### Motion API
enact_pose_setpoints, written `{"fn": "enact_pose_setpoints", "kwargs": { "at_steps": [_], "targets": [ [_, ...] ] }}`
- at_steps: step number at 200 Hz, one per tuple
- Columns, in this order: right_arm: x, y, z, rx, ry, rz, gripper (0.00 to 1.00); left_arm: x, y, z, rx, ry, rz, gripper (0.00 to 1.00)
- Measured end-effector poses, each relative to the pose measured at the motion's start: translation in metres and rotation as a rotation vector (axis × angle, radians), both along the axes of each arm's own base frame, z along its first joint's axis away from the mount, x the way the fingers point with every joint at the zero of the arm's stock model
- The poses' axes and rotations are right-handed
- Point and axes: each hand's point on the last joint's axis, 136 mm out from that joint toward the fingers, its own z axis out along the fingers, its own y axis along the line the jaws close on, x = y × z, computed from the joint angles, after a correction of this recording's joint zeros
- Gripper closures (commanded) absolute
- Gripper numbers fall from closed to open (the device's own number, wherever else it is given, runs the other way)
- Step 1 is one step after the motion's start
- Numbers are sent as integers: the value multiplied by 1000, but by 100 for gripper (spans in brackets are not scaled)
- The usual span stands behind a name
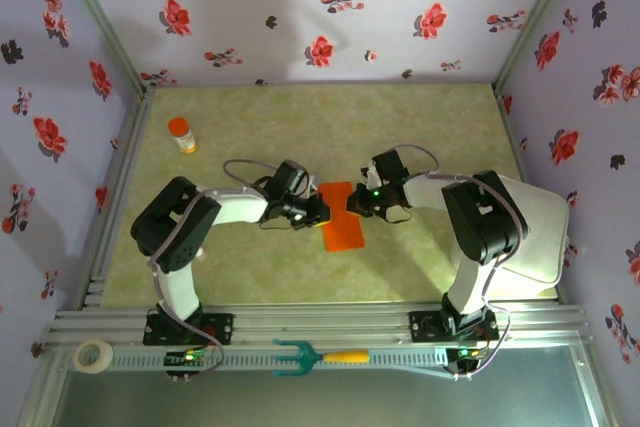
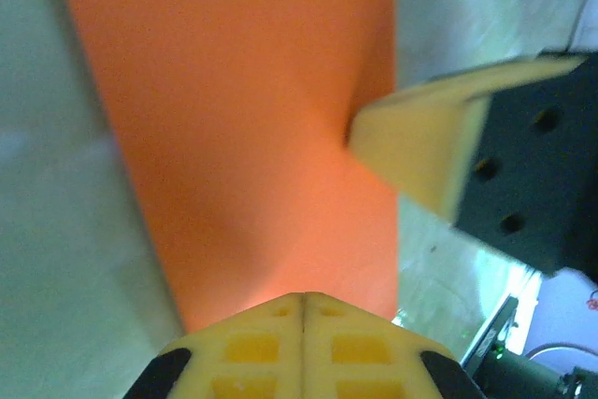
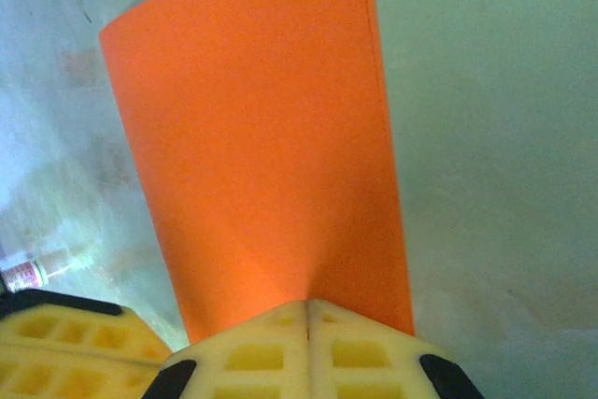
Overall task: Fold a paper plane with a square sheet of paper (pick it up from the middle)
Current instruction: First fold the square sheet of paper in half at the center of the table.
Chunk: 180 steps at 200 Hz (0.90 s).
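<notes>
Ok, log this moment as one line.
left fingers: shut on orange sheet | right fingers: shut on its opposite edge | shape: rectangular, no pointed nose

The square sheet of paper (image 1: 343,219), plain orange-red, is lying as a narrow rectangle (apparently doubled over) near the middle of the bench (image 1: 300,117).

Three walls, lavender-blue, printed with red flowers and smaller dark ones: left wall (image 1: 50,67), back wall (image 1: 230,7), right wall (image 1: 600,37). A pale bright patch (image 1: 300,65) sits low on the back wall, near its middle. Grey metal posts (image 1: 100,22) run down both back corners. The table (image 1: 300,117) has a pale green-yellow, marbled, matte top; up close it looks mottled and faintly stained. Silver slotted rails (image 1: 320,322) run along its near edge, left to right. Below them is a grey-green panel (image 1: 300,402). There is a white, round-cornered bin or lid at the near right corner.
</notes>
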Motion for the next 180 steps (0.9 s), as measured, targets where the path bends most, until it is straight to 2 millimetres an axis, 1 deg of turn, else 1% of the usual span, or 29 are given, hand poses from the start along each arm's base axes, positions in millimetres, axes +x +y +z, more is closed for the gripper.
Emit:
{"fn": "enact_pose_setpoints", "kwargs": {
  "at_steps": [13, 24, 55, 100, 113, 128, 163, 172, 180],
  "targets": [
    [0, 0, 0, 0, 0, 0, 97, 10, -3, 5, -16, -13, 7, 100],
    [0, 0, 0, 0, 0, 0, 97, 14, -4, 3, -18, -13, 11, 100],
    [0, 0, 0, 0, -1, 0, 97, 15, 6, -19, 16, 33, 29, 100],
    [0, 0, 0, 2, -6, -1, 97, 17, 12, -20, 18, 43, 30, 100],
    [0, 0, 0, 2, -6, -1, 97, 19, 11, -17, 27, 46, 27, 99],
    [0, 0, 0, 2, -6, -1, 97, 26, 8, -9, 26, 36, 23, 99],
    [0, 0, 0, 2, -7, -1, 97, 53, -1, 18, -7, -32, 23, 100],
    [0, 0, 0, 2, -7, -1, 97, 60, -2, 20, -12, -41, 28, 99],
    [0, 0, 0, 2, -7, -1, 97, 65, -2, 18, -12, -41, 33, 99]
  ]
}}
